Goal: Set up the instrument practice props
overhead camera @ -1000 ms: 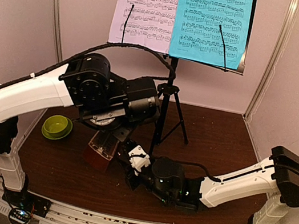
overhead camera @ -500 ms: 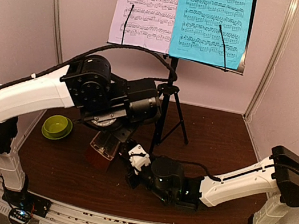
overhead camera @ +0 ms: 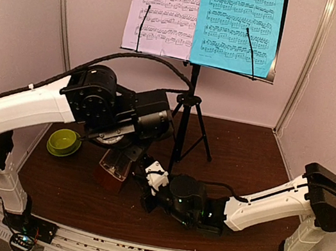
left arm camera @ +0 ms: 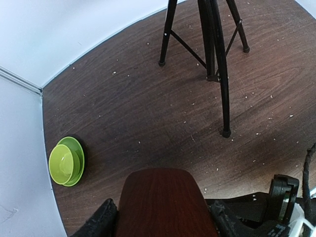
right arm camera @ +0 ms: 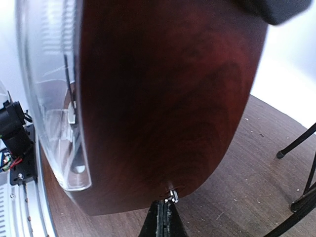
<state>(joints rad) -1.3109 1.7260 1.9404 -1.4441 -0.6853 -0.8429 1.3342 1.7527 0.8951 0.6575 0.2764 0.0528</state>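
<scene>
Dark wood table (overhead camera: pixel 254 154) first, speckled with pale crumbs. The black stand (overhead camera: pixel 185 119) is up at the far middle, tripod legs spread on the wood. Its desk carries two pages side by side, the white sheet (overhead camera: pixel 162 11) on the left and the cyan sheet (overhead camera: pixel 238 24) on the right, touching along their inner edges. Each is pinned by a thin black wire arm. Both are printed with rows of staves, and the notes are too small to read.

Down to the metronome (overhead camera: pixel 115 167), near-left of the stand's feet and right of the bowl (overhead camera: pixel 64 142). It's a reddish-brown wooden pyramid with a glossy grain and a rounded top, and its clear cover (right arm camera: pixel 54 98) shows the pendulum rod behind it. It tilts in the overhead view, and I can't tell whether its base touches the table.

The left gripper (left arm camera: pixel 163 224) comes from above with a black finger pressed on each flank, gripping the metronome. The right gripper (right arm camera: pixel 163 217) lies low on the near side with its jaws closed together. Its tips sit right at a small silver fitting (right arm camera: pixel 173 195) on the wooden side, and whether they pinch it I can't make out.
</scene>
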